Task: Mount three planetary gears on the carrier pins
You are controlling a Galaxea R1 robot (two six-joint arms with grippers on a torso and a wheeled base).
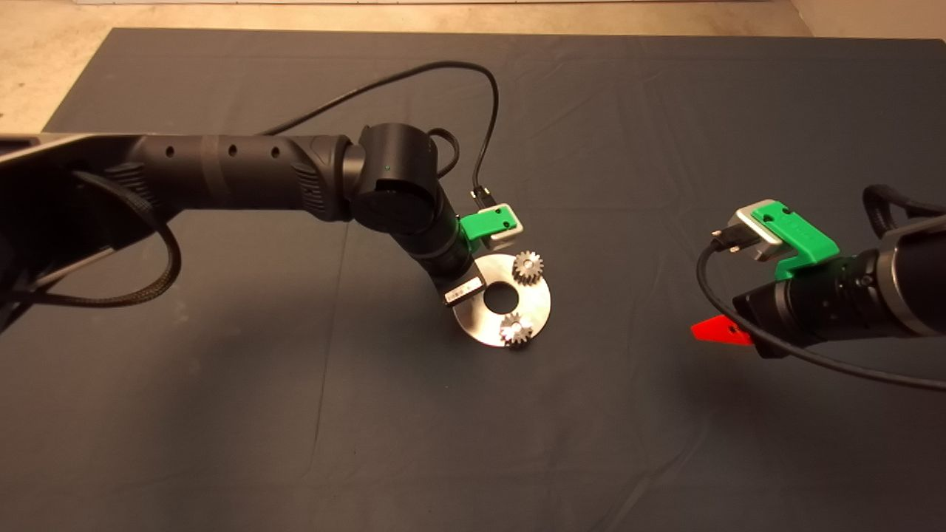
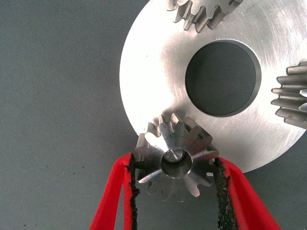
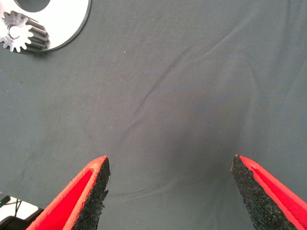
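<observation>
Left wrist view: left gripper [image 2: 176, 178] clamped around planetary gear [image 2: 175, 162] on disc [image 2: 158, 72]; right gripper [image 3: 170, 191] agape.

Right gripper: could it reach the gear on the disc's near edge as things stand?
Probably yes: the right gripper hangs open over bare mat, and nothing lies between it and that gear. The left gripper is busy on the disc's far side.
</observation>
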